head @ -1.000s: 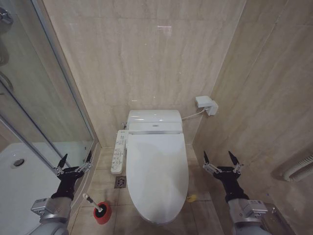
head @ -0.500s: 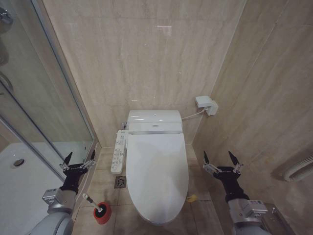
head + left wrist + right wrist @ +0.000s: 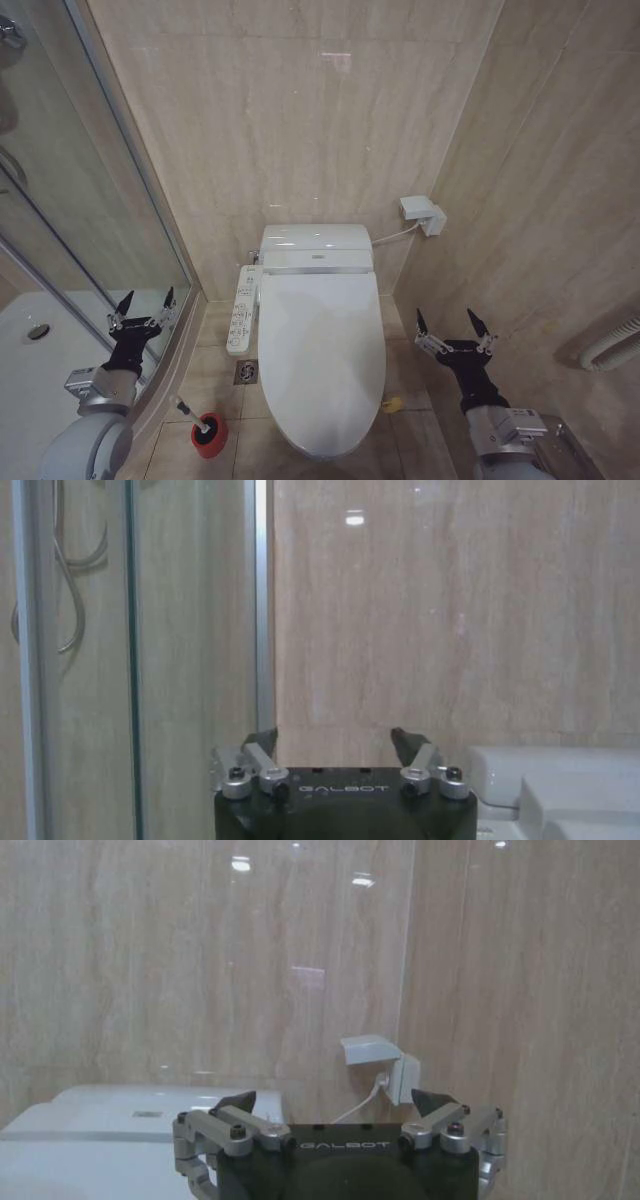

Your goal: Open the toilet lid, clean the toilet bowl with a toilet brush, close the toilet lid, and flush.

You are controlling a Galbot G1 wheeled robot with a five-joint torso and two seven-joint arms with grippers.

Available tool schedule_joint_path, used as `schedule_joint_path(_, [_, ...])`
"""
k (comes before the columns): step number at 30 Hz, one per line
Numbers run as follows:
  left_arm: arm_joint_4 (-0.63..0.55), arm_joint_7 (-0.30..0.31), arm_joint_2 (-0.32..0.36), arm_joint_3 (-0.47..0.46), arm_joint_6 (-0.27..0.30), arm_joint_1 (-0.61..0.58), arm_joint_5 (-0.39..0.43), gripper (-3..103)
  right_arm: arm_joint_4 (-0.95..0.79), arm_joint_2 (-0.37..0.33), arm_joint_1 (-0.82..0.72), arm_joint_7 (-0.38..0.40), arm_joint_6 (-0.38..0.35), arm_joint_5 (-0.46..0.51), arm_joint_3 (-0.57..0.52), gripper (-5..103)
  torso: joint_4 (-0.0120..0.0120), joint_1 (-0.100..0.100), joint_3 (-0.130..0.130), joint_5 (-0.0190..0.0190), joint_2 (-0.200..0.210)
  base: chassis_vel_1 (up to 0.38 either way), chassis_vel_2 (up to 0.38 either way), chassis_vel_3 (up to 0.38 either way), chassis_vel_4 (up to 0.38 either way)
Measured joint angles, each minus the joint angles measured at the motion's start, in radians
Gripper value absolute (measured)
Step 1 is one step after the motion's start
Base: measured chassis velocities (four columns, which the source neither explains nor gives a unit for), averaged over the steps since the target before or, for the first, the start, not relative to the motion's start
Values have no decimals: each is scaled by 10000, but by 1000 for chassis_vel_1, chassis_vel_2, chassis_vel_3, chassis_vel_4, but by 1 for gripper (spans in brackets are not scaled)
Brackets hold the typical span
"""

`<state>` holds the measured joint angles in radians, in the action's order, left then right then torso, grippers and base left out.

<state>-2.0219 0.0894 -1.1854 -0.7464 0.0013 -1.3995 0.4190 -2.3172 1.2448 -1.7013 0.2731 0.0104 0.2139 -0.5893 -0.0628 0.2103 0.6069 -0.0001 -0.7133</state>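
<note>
The toilet lid [image 3: 322, 355] is down flat over the toilet bowl [image 3: 300, 442], lower centre of the head view, so only a thin rim of the bowl peeks out under the lid's front edge. Nothing is touching the lid. The tank housing [image 3: 316, 247] sits behind it against the wall, and the control panel [image 3: 244, 310] runs along the lid's left side.

The toilet brush [image 3: 190, 414] stands in its red holder cup [image 3: 210, 435] on the floor, lower left of the frame, just beside the bowl's front. It is untouched.

The left tool [image 3: 141, 305] hangs at left-centre of the frame, over the shower tray [image 3: 40, 370] edge, near the glass door [image 3: 80, 200]. Its fingers are spread wide and hold nothing. It is well apart from the lid and above the brush. The left wrist view shows the same: left tool [image 3: 333, 742] splayed and empty, facing the wall.

The right tool [image 3: 450, 327] hangs at lower right, beside the lid's right edge but apart from it, also spread wide and empty. In the right wrist view the right tool [image 3: 335, 1104] faces the wall socket [image 3: 380, 1061].

Step, as I judge it: the first one, lid opening, not begun. The next move likely needs a tool brought down to the lid's front lip, getting under the edge and swinging it up toward the tank. The lid looks glossy, so slipping is a risk.
</note>
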Motion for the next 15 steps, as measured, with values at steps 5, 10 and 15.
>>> schedule_joint_path(5, [195,-8,-59,99,-95,117,4,65,0,0,0,0,0,0,0,100,0,0,0,0,0,0,0,0,0])
schedule_joint_path(10, [266,-28,-52,121,-105,201,26,65,0,0,0,0,0,0,0,100,0,0,0,0,0,0,0,0,0])
schedule_joint_path(15, [309,-250,-1,61,-235,224,119,38,1,0,0,0,1,0,0,100,0,0,0,1,0,0,0,0,0])
